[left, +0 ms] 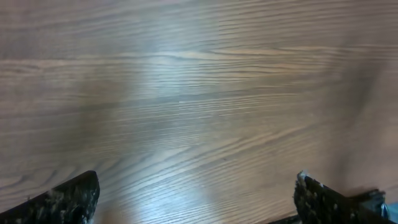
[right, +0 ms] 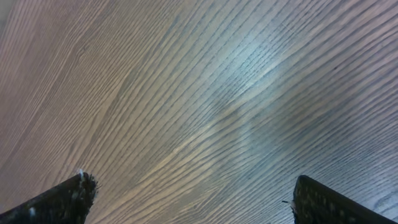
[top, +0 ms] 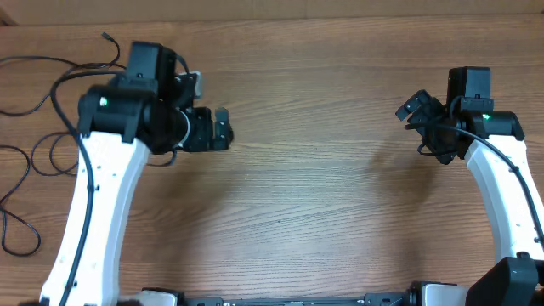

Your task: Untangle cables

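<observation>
- My left gripper is spread wide over bare wood, with nothing between its fingers.
- My right gripper stands just as wide, also empty.
- The cables lie in loose loops on the table at the overhead frame's left edge, beside the left arm.

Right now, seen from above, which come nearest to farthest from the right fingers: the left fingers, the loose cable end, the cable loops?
1. Left fingers, centre-left, facing them.
2. Loose cable end, top left.
3. Cable loops, far left edge.
</observation>
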Robot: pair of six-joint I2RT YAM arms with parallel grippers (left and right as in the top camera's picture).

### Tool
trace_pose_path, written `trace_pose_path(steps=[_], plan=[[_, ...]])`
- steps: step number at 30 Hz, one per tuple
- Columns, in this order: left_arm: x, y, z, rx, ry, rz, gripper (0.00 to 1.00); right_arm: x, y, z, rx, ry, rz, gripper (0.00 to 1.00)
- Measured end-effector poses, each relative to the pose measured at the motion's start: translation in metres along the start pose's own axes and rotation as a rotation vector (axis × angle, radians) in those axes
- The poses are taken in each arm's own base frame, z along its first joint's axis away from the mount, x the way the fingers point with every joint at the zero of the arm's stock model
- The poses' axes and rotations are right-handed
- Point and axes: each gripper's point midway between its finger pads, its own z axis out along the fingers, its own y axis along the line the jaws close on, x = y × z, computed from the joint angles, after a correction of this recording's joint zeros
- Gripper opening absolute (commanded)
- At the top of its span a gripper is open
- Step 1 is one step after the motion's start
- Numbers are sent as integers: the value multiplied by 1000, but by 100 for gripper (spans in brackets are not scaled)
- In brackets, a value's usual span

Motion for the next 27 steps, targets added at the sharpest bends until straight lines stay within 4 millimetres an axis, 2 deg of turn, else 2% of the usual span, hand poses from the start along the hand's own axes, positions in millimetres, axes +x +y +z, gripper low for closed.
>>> trace_pose_path(steps=[3, 6, 7, 10, 17, 20, 24, 27], plan=[[9, -7, -25, 15, -62, 25, 100, 0, 0, 0, 0, 0, 0, 100], [27, -9, -53, 13, -109, 35, 100, 0, 0, 0, 1, 1, 0, 100], [40, -9, -68, 13, -136, 42, 99, 0, 0, 0, 0, 1, 0, 100], [65, -10, -97, 22, -199, 57, 100, 0, 0, 0, 0, 1, 0, 100], [118, -12, -148, 56, -370, 96, 100, 0, 0, 0, 1, 1, 0, 100], [148, -9, -160, 75, -435, 92, 100, 0, 0, 0, 1, 1, 0, 100], [195, 2, -158, 89, -459, 64, 100, 0, 0, 0, 0, 0, 0, 100], [214, 7, -157, 99, -473, 46, 100, 0, 0, 0, 0, 0, 0, 100]])
